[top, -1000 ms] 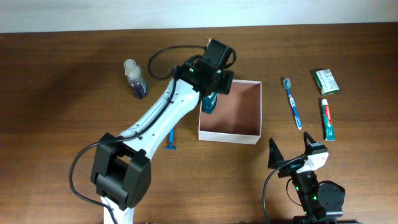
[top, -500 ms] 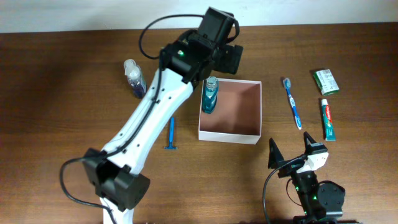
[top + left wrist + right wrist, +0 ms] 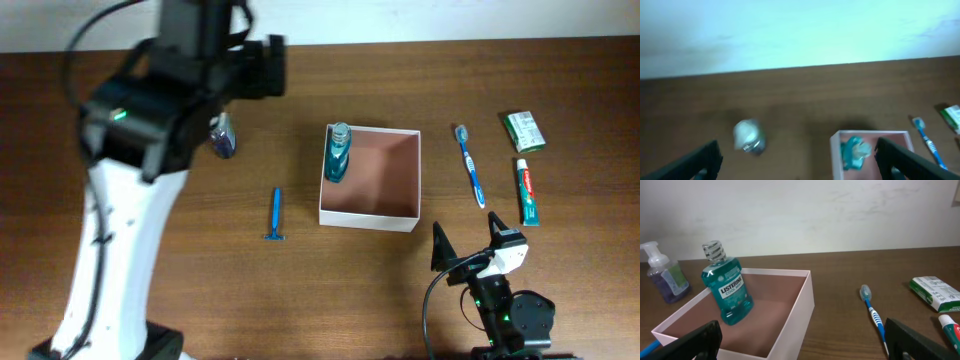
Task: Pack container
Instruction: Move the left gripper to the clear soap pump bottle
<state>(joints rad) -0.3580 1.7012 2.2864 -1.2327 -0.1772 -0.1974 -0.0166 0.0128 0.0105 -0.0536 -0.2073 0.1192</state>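
The container [image 3: 368,218] is a white square box with a pinkish-brown inside, at mid-table; it also shows in the right wrist view [image 3: 800,305] and the left wrist view [image 3: 835,145]. A teal mouthwash bottle [image 3: 338,155] stands upright inside it against the left wall, also seen in the right wrist view [image 3: 727,292] and the left wrist view [image 3: 855,152]. My left gripper [image 3: 268,68] is raised high over the back left, open and empty [image 3: 800,167]. My right gripper [image 3: 468,245] is open and empty near the front edge, facing the container [image 3: 805,350].
A clear pump bottle [image 3: 222,140] stands at the back left, partly under my left arm. A blue razor [image 3: 276,215] lies left of the container. A blue toothbrush [image 3: 469,165], a toothpaste tube [image 3: 527,192] and a green packet [image 3: 525,131] lie to the right.
My left gripper let go of the mouthwash bottle, which now stands in the container. The left arm rose and swung away to the left. The right arm has not moved.
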